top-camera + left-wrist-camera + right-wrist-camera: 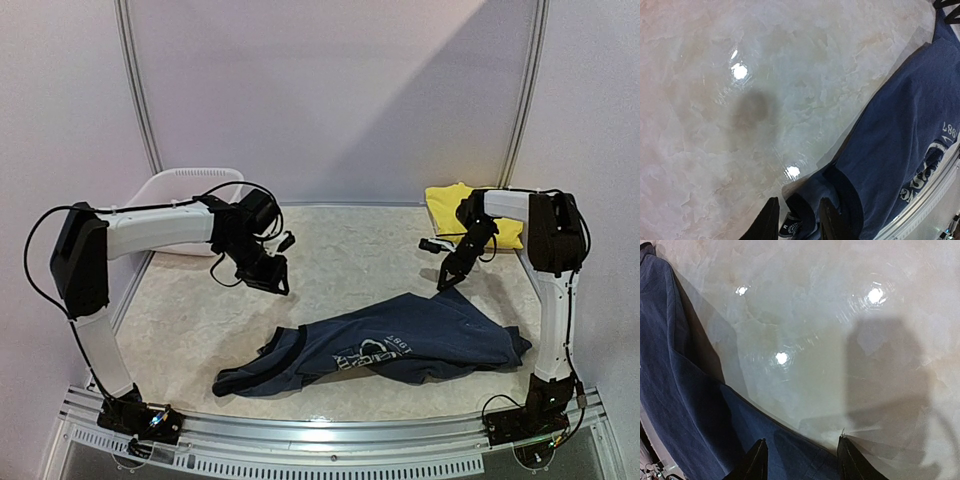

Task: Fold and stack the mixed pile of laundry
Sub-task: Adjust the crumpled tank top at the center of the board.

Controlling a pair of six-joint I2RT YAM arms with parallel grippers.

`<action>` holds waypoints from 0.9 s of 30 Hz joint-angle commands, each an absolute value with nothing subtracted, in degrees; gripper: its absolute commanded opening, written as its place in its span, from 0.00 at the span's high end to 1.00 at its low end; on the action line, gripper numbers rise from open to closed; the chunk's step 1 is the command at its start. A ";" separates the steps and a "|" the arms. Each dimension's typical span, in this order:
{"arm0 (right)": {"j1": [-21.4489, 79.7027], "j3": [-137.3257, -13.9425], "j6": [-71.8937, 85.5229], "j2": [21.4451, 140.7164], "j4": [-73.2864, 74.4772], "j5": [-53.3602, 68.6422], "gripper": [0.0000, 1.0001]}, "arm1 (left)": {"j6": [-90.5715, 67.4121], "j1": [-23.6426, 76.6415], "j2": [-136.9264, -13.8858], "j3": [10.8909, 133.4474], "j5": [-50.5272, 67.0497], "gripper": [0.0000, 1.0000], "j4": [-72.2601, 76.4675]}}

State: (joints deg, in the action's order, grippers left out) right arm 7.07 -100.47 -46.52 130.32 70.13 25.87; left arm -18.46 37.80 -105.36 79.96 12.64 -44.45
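Left pincer (275,282): I see it hanging above bare counter (190,310) toward the left side, well apart from the cloth. In the left wrist view its two dark fingers (767,220) stand apart with nothing between them but the surface below, so I read it as open and empty.

Right pincer (443,283): it sits just over the far edge of the navy tank top (400,340), right of the counter's middle. From the right wrist view the fingers (756,462) are spread and the cloth edge runs underneath the gap. I see no fold pinched between them, so I call it open and holding nothing.

Navy tank top: it lies spread and rumpled along the near half of the counter, from the middle toward the right edge, with white print facing up and dark-trimmed straps trailing toward the near left.

Yellow garment (448,205): it lies in the far right corner, behind the right arm, apart from the tank top.

White slotted basket (180,185): it stands at the far left corner, behind the left arm.
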 commanded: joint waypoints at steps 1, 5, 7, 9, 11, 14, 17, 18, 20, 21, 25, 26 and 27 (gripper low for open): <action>7.02 -97.27 -45.38 130.09 67.07 20.25 0.52 | -18.98 37.09 -104.50 79.77 13.42 0.71 -43.11; 6.69 -95.36 -45.55 128.85 64.96 16.71 0.51 | -18.68 37.09 -104.12 79.59 13.21 0.71 -43.31; 6.37 -94.66 -45.76 128.14 63.80 15.08 0.50 | -18.47 37.04 -103.86 79.34 13.00 0.71 -43.42; 6.08 -94.37 -46.00 127.60 63.20 13.99 0.52 | -18.38 37.09 -103.80 79.15 12.84 0.71 -43.42; 5.98 -93.89 -45.99 127.24 62.14 12.31 0.56 | -18.47 37.10 -103.80 78.98 12.91 0.71 -43.24; 6.00 -93.36 -45.66 126.84 61.06 11.49 0.66 | -18.69 37.09 -103.74 78.67 13.03 0.71 -42.75; 5.83 -93.43 -45.12 126.54 60.75 11.26 0.73 | -18.55 37.09 -103.69 78.50 13.03 0.72 -42.82; 5.76 -93.43 -45.10 126.45 60.61 11.13 0.73 | -18.54 37.09 -103.63 78.49 13.01 0.71 -42.87; 5.63 -93.15 -45.09 125.81 60.04 10.36 0.73 | -18.26 37.07 -103.63 78.49 12.86 0.71 -43.04; 5.50 -92.96 -45.09 125.58 59.64 9.80 0.72 | -18.21 37.08 -103.55 78.49 12.74 0.72 -42.99; 5.27 -92.37 -45.87 124.85 59.54 7.85 0.70 | -18.02 37.00 -103.91 78.32 12.74 0.72 -42.60; 5.22 -92.25 -45.94 124.77 59.55 7.76 0.67 | -18.02 37.00 -103.89 78.31 12.74 0.72 -42.55; 5.18 -92.09 -46.16 124.66 59.60 7.67 0.63 | -18.06 37.00 -103.93 78.23 12.74 0.72 -42.46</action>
State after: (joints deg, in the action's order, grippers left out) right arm 6.11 -93.95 -45.50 124.88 61.32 12.16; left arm -18.61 37.78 -105.34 78.98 12.84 -43.55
